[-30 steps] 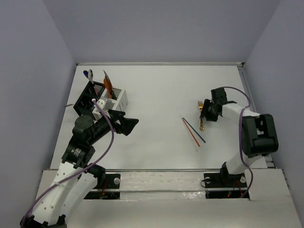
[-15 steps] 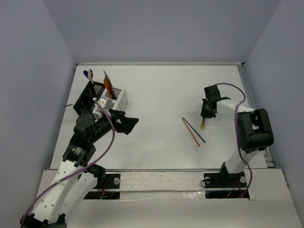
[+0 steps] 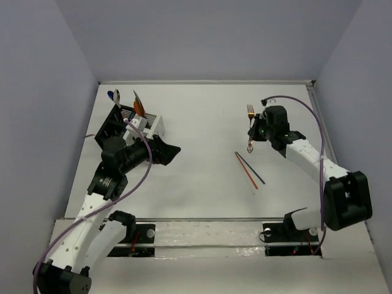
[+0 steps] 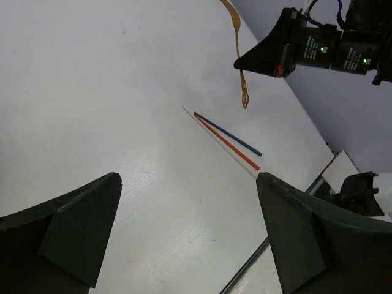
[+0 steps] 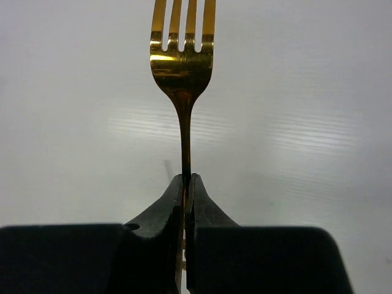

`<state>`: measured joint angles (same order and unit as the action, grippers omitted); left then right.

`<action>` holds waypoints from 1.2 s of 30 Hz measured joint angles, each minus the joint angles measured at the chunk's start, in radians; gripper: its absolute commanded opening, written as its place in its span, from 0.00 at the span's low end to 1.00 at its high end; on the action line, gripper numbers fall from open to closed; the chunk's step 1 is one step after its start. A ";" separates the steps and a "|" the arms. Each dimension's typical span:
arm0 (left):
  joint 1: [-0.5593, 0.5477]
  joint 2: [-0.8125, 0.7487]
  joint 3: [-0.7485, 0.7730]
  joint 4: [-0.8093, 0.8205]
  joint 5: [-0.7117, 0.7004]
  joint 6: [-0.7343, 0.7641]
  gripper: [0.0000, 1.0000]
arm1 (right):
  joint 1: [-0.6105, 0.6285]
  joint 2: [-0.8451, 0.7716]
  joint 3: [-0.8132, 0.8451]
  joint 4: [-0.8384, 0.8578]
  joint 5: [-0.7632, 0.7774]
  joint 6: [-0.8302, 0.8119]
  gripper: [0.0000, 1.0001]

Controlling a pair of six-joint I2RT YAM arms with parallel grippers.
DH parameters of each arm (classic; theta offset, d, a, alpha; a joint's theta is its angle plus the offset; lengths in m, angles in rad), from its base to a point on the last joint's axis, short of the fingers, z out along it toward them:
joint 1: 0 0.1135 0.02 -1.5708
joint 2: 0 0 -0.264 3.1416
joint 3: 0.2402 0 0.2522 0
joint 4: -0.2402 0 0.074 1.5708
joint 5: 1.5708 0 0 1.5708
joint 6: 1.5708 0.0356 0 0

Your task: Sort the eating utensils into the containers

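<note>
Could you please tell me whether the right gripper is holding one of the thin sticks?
No, the right gripper is shut on the gold fork, while the sticks lie on the table.

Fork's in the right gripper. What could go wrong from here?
The right gripper pinches the gold fork by its thin handle, so it could swivel or slip. The containers stand across the table beside the open left gripper, so carrying it there risks a collision.
</note>
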<state>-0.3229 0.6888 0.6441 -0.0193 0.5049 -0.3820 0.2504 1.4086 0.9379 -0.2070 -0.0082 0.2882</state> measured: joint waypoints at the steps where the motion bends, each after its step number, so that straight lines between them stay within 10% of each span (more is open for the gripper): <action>1: 0.011 0.009 0.000 0.013 0.006 -0.017 0.93 | 0.045 -0.029 -0.007 0.040 -0.052 0.005 0.00; 10: 0.018 0.059 -0.060 0.197 0.010 -0.182 0.93 | 0.353 -0.002 -0.040 0.266 -0.328 0.032 0.00; 27: -0.109 0.372 -0.130 0.476 -0.219 -0.369 0.78 | 0.475 0.091 -0.091 0.463 -0.472 0.087 0.00; 31: -0.116 0.442 -0.111 0.501 -0.251 -0.378 0.47 | 0.485 0.091 -0.096 0.482 -0.479 0.095 0.00; 36: -0.130 0.468 -0.089 0.522 -0.270 -0.387 0.38 | 0.491 0.091 -0.102 0.484 -0.478 0.099 0.00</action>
<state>-0.4526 1.1564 0.5556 0.5030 0.2348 -0.7689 0.7414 1.4994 0.8356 0.2771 -0.4862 0.3870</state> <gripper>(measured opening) 0.416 0.038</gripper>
